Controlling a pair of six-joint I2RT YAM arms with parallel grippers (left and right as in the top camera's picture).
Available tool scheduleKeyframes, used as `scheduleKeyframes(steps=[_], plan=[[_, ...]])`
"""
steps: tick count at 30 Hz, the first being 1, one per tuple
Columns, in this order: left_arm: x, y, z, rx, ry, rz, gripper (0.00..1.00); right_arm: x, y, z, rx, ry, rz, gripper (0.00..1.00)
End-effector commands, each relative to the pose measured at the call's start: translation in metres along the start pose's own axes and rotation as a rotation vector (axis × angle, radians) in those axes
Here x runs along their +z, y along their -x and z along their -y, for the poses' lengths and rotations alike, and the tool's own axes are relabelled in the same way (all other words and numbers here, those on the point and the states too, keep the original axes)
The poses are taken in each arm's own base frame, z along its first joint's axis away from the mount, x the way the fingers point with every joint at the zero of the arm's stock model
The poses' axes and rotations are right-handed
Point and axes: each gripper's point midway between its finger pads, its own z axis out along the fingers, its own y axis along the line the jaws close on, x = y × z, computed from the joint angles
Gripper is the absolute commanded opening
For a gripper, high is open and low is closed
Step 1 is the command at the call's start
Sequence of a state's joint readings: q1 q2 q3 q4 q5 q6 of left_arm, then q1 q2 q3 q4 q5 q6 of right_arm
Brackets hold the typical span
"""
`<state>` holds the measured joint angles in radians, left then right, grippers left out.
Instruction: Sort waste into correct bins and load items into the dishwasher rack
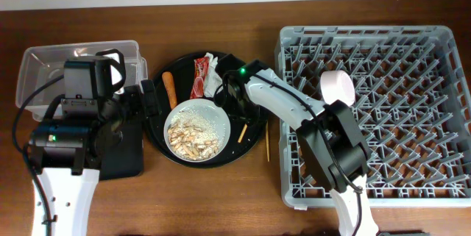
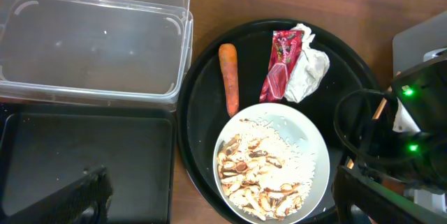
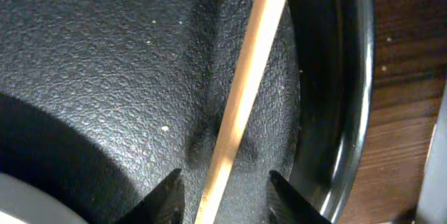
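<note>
The round white plate (image 1: 218, 113) (image 2: 311, 137) holds rice (image 2: 279, 147) and beige scraps (image 2: 255, 175) on a round black tray (image 1: 158, 118). The carrot stick (image 1: 170, 89) (image 2: 228, 77), red wrapper (image 1: 200, 78) (image 2: 281, 67) and tissue (image 1: 215, 74) (image 2: 307, 70) lie beside it. My right gripper (image 1: 238, 115) (image 3: 225, 189) is open, low over the tray, astride one chopstick (image 3: 244, 77). The other chopstick (image 1: 267, 148) lies on the table. My left gripper (image 1: 149, 96) (image 2: 223, 206) is open and empty at the tray's left edge.
The clear tub (image 1: 44, 67) (image 2: 91, 42) and the shallow black tray (image 1: 121, 155) (image 2: 84, 147) sit at the left, both empty. The grey rack (image 1: 397, 118) fills the right, with a small whitish cup or bowl (image 1: 337, 87) in it.
</note>
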<state>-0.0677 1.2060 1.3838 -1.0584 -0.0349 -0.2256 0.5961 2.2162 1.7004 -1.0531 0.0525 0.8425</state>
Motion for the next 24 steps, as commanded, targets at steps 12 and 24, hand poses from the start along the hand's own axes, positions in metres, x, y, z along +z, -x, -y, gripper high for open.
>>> scheduleKeyframes(steps=[12,24], plan=[[-0.001,0.003,-0.003,-0.01,0.013,0.009,0.99,-0.142,0.033,0.019,-0.201,0.126,0.288,0.04],[-0.001,0.003,-0.003,-0.01,0.013,0.009,0.99,-0.108,0.042,0.113,-0.354,-0.032,0.106,0.53]])
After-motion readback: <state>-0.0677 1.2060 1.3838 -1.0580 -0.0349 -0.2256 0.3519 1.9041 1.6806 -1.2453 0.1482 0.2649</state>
